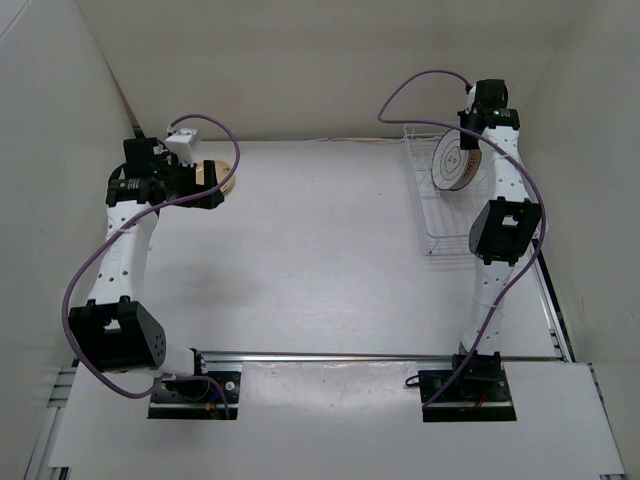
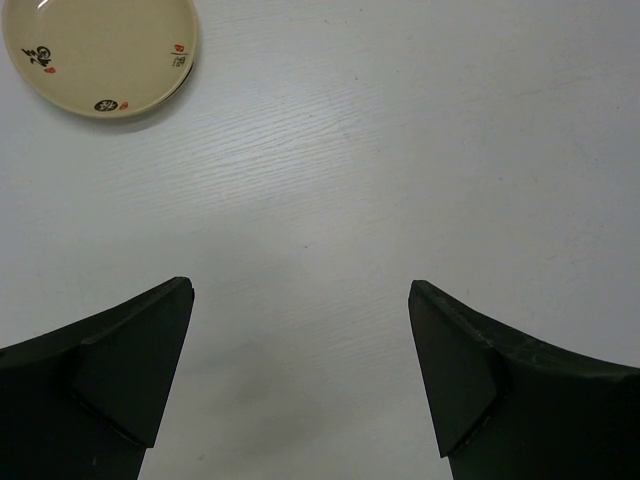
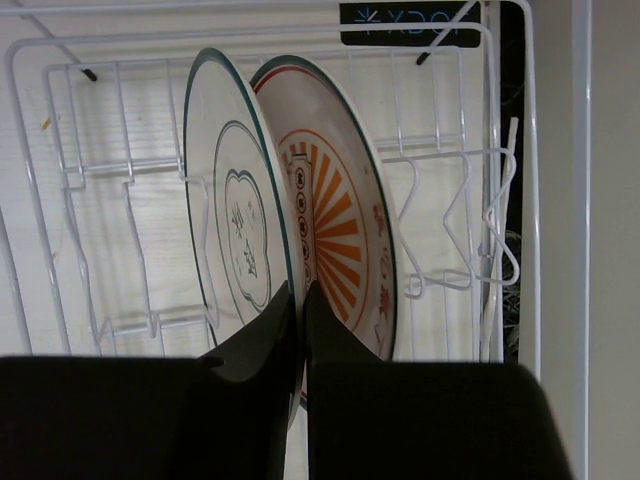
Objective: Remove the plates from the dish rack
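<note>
Now right jaws pinch the ringed plate (image 3: 235, 220) by its rim in the dish rack (image 1: 445, 235), beside the sunburst plate (image 3: 340, 230); left jaws spread wide over the desk (image 2: 400, 150).

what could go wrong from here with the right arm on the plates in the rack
The right fingers pinch only the near rim of the ringed plate, so it could slip or swing once lifted. The sunburst plate stands close beside it and might get dragged along or tip over. The thin wires of the rack sit close around both plates, so a snag could tug the whole rack.
</note>
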`<state>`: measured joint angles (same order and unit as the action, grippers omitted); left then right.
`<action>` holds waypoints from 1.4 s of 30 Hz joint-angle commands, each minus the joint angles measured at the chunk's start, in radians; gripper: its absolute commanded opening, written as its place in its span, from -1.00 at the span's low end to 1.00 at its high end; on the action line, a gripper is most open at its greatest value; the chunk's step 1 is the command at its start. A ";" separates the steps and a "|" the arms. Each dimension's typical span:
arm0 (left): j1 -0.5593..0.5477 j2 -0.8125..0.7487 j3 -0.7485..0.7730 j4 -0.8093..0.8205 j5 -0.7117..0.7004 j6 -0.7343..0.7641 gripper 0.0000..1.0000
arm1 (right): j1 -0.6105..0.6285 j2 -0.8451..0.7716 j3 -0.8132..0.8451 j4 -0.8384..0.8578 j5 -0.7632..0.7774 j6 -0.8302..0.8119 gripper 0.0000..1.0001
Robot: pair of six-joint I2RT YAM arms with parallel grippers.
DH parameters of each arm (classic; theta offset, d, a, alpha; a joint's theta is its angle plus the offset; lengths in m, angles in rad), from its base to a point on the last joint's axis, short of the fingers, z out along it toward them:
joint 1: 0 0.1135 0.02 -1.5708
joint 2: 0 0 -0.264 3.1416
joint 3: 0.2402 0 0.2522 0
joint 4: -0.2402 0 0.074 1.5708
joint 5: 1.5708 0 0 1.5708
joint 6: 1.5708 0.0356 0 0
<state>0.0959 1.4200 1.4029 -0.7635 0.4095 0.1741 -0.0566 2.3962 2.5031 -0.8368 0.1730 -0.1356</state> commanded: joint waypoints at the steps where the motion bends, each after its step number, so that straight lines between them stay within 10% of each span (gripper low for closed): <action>1: 0.001 -0.001 0.024 -0.003 0.029 -0.008 0.99 | -0.006 0.021 0.037 0.015 -0.073 0.001 -1.00; 25: 0.001 0.125 0.360 -0.275 -0.224 0.065 0.99 | 0.063 -0.230 -0.075 -0.041 -0.101 0.021 -1.00; 42: 0.010 0.252 0.347 -0.174 0.350 -0.218 0.91 | 0.101 -0.634 -0.397 -0.102 -0.524 0.093 -1.00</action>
<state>0.1024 1.6608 1.7233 -0.9627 0.6041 0.0189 0.0349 1.8130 2.1456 -0.9428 -0.1837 -0.0746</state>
